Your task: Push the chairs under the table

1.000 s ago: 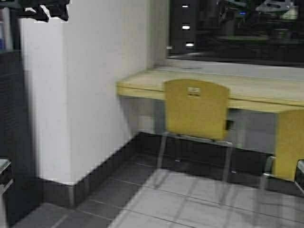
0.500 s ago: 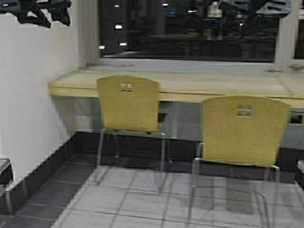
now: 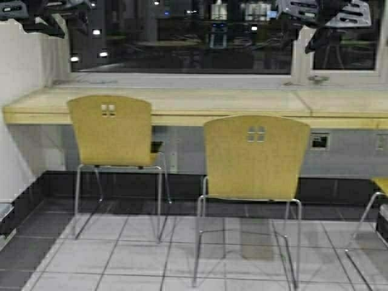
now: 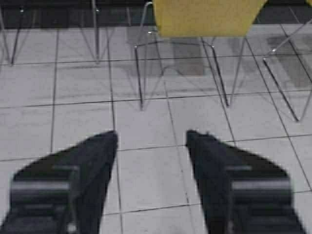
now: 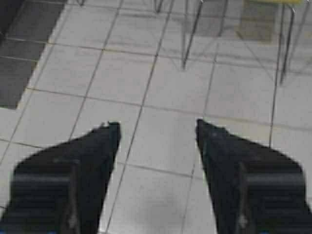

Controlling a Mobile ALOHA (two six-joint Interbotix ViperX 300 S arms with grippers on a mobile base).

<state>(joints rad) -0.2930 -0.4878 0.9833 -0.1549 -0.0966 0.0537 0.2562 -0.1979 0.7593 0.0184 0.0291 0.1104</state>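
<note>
**Two chairs out from the table, both grippers spread and empty**

The table [image 3: 242, 106] runs as a long pale counter under the dark window [image 3: 182, 42]. In front of it stands the near chair [image 3: 254, 159], pulled well clear of the table's front edge with its backrest facing the robot. Beside it, closer to the table, the far chair [image 3: 111, 130] sits with its seat just reaching under the edge. A sliver of a third chair [image 3: 381, 185] shows at the table's other end.

The left gripper [image 4: 151, 141] hangs over bare floor tiles [image 4: 146, 165] short of the near chair's legs, fingers parted, holding nothing. The right gripper [image 5: 157, 130] is likewise spread wide and empty above the tiles.

These chairs look light: thin moulded plywood on slim chrome legs. Stiff enough to shove, though on smooth tile they may skate or swivel if pressed off-centre, and a high push could tip one. I would judge the best contact to be flat against the middle of the backrest, below the small square cutouts [image 3: 256, 134], pressing straight toward the table
</note>
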